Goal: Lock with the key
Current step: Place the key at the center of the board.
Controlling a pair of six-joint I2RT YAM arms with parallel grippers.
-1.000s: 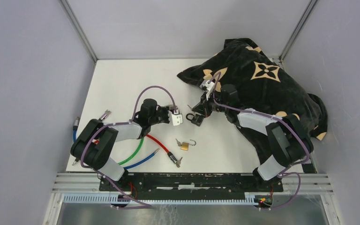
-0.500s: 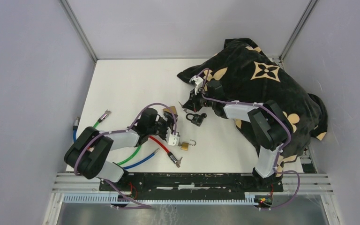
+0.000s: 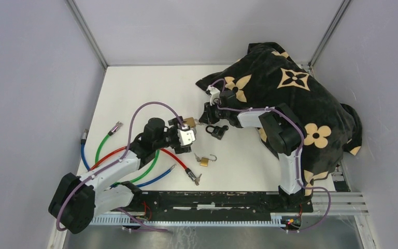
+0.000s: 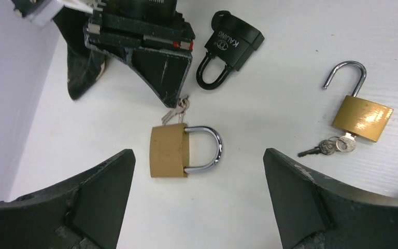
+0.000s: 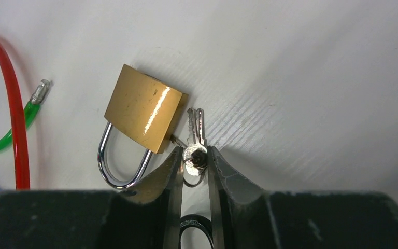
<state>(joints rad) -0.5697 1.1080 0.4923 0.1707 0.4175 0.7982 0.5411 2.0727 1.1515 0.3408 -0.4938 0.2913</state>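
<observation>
Your left gripper has swung back over the padlock, jaws apart. Your right gripper is slightly open around the key at that padlock.

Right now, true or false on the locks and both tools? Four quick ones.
1. The right tool is slightly open around the keys at the closed brass padlock. True.
2. The left tool grips that padlock. False: it is open, with a finger on either side, clear of the padlock.
3. The black padlock has its shackle open. False: it is closed.
4. The other brass padlock has its shackle open. True.
</observation>
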